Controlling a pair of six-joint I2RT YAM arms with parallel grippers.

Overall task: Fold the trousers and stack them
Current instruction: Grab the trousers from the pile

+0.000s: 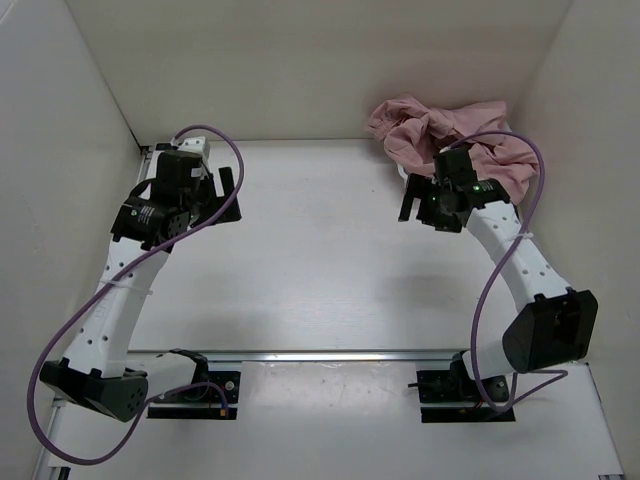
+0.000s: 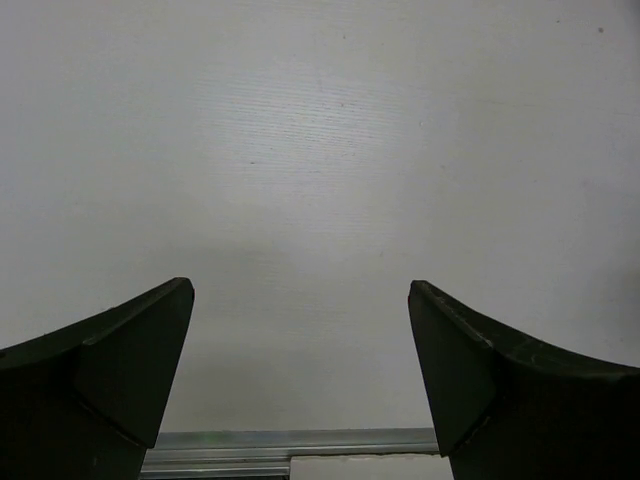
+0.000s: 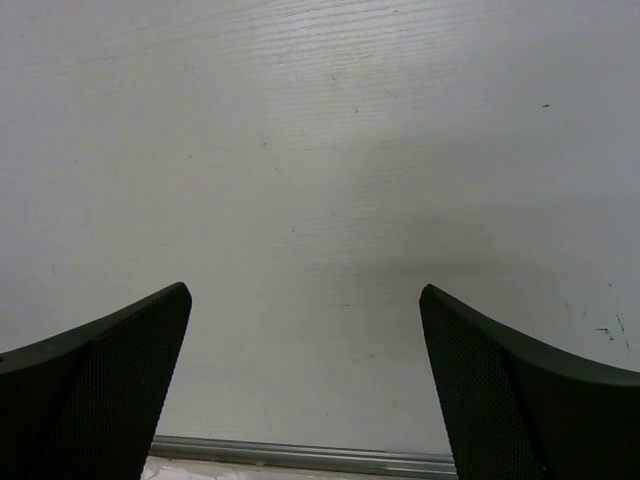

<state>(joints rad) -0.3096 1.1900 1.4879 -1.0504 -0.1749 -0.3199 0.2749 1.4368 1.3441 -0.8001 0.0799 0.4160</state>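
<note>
The dusty-pink trousers (image 1: 440, 132) lie in a crumpled heap in the back right corner of the white table (image 1: 320, 260), seen only in the top view. My right gripper (image 1: 408, 200) hovers just in front of and left of the heap, not touching it. Its jaws are open, with only bare table between them in the right wrist view (image 3: 305, 288). My left gripper (image 1: 230, 195) is at the back left, far from the cloth, and is also open over bare table (image 2: 300, 284).
White walls (image 1: 60, 150) close in the table on the left, back and right. A metal rail (image 1: 330, 355) runs across the near edge between the arm bases. Purple cables (image 1: 480, 300) loop beside each arm.
</note>
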